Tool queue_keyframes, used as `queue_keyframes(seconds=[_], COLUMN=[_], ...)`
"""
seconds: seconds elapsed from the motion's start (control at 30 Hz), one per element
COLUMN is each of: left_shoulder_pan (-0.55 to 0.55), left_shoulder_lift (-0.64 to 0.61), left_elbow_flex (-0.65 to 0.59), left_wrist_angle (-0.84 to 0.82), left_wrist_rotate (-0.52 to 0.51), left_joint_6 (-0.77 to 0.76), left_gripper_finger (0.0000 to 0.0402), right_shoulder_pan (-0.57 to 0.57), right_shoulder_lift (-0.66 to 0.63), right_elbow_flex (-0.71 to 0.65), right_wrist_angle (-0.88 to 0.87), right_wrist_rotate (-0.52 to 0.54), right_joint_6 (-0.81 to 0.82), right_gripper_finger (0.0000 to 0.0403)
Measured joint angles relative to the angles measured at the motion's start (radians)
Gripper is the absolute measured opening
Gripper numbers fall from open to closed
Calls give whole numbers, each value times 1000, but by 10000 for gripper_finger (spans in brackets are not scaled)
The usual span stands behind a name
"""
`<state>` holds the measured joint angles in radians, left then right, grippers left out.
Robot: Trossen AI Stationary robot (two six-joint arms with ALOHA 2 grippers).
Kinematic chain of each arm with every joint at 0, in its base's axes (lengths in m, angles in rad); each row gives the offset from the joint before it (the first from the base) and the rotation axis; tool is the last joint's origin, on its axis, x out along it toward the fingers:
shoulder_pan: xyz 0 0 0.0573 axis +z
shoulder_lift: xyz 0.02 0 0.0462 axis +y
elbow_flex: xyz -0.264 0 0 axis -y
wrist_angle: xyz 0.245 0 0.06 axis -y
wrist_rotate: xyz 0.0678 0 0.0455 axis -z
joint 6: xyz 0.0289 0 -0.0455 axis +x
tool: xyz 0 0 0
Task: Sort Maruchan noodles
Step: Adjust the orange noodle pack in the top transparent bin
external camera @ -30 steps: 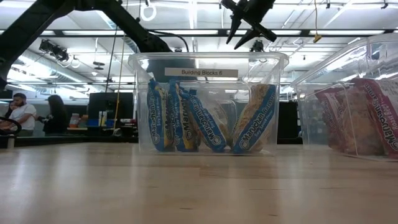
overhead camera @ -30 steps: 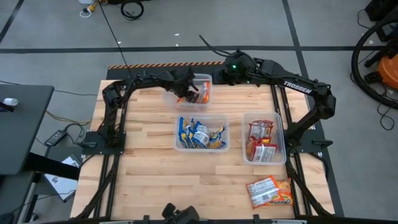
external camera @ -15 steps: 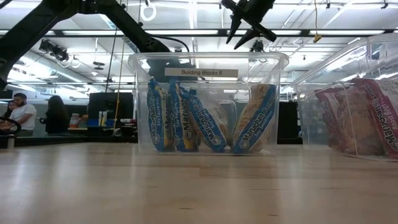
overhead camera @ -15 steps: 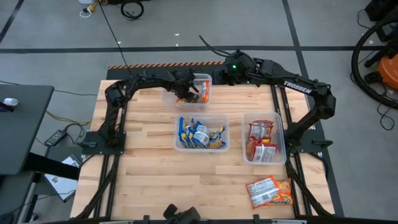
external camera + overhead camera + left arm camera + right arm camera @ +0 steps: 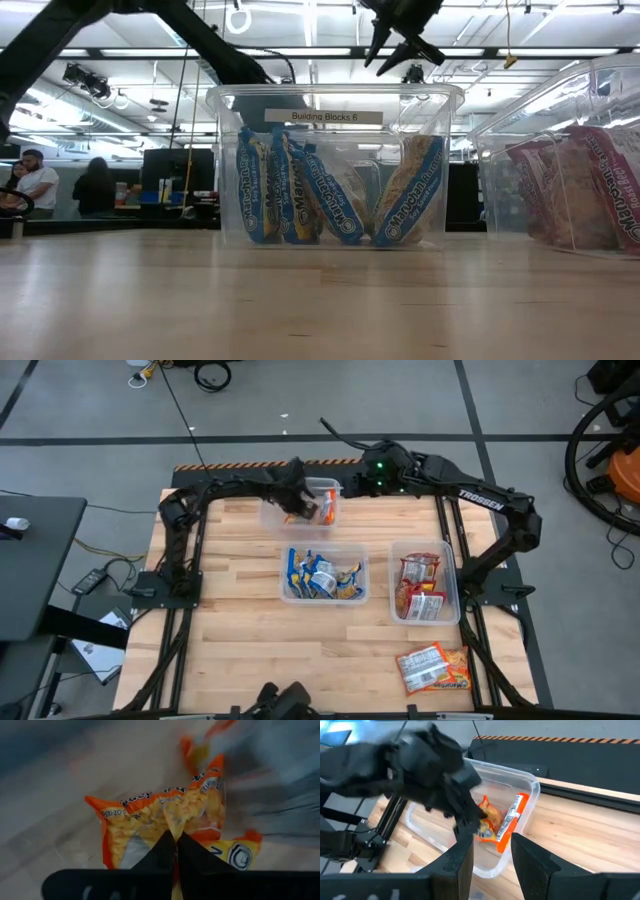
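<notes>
My left gripper (image 5: 302, 506) reaches into the clear far tub (image 5: 272, 516) and is shut on an orange-yellow noodle packet (image 5: 165, 820), which also shows in the right wrist view (image 5: 487, 819). A second orange packet (image 5: 513, 819) stands on edge in that tub, leaning on its wall. My right gripper (image 5: 492, 852) is open and empty, above the table's far edge to the right of the tub (image 5: 375, 472). Blue-silver packets (image 5: 330, 195) stand in the middle tub (image 5: 325, 575), and red-white ones (image 5: 420, 588) lie in the right tub. My left gripper pinches the orange packet between its two fingers near the middle of one edge (image 5: 172, 826), where the plastic puckers. The fingers come from above, slanting down into the tub. The packet hangs below them inside the tub; I cannot tell whether it is clear of the tub's floor.
Two loose packets (image 5: 435, 668) lie on the wood table near its front right corner. The right tub (image 5: 452, 575) stands by the right edge. People sit in the room beyond the table (image 5: 35, 180).
My left gripper, half open before, has closed on the orange packet within the far tub, hardly moving from its place.
</notes>
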<state>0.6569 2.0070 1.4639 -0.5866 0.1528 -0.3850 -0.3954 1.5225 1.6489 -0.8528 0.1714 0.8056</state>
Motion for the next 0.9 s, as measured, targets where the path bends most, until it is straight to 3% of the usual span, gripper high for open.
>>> queue_keyframes(seconds=[0.13, 0.3, 0.53, 0.7, 0.9], left_shoulder_pan=[48, 102, 126, 110, 79], left_shoulder_lift=[-77, -156, -232, -306, -307], left_elbow_flex=[1, 1, 2, 2, 2], left_wrist_angle=[15, 55, 97, 179, 366], left_wrist_rotate=[65, 218, 384, 398, 434], left_joint_6=[-30, -48, -56, -108, -179], left_gripper_finger=[11, 11, 10, 10, 9], right_shoulder_pan=[-1, 4, 74, 135, 154], right_shoulder_lift=[-19, -52, -117, -135, -136], right_elbow_flex=[0, 0, 0, 0, -5], right_wrist_angle=[-2, -9, -50, -85, -43], right_wrist_rotate=[-10, -17, 6, 71, 123], right_joint_6=[-36, -170, -278, -262, -228], right_gripper_finger=[137, 137, 137, 137, 139])
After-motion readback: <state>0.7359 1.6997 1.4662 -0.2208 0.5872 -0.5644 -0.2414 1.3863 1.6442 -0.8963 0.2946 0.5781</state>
